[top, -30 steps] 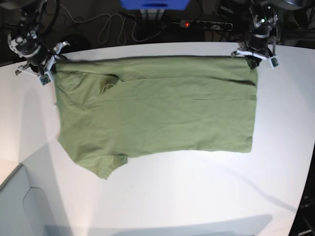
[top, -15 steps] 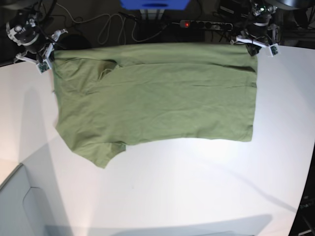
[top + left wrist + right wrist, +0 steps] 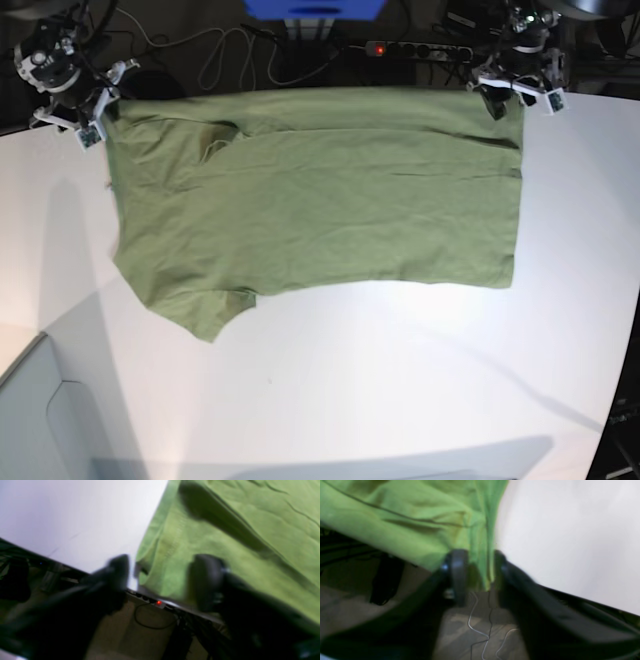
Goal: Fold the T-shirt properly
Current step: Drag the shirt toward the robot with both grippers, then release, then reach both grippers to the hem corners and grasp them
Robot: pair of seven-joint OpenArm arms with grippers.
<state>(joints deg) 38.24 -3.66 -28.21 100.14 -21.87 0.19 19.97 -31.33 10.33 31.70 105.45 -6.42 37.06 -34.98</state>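
Left wrist view: below the white table [image 3: 75, 517] edge lies a dim floor with a power strip [image 3: 156, 602] showing a red light and a dark cable. The left gripper [image 3: 162, 580] hangs at the table's far edge, blurred, its jaws spread wide apart; the T-shirt [image 3: 225, 530] corner lies between them, and I cannot tell whether either finger touches it. The cloth is olive-green with a few thin creases.

Right wrist view: pale cables [image 3: 475, 620] run over the floor under the table [image 3: 570, 530]. The right gripper [image 3: 476, 570] has its jaws drawn close on a bunched edge of the T-shirt [image 3: 407, 517], which hangs partly past the table edge.

Base view: cables and a power strip [image 3: 420, 48] sit behind the table [image 3: 400, 400]. The left gripper [image 3: 515, 88] and right gripper [image 3: 85, 110] sit at the T-shirt's [image 3: 320, 200] two far corners. The shirt lies spread flat, lightly wrinkled, one sleeve pointing toward the near-left.
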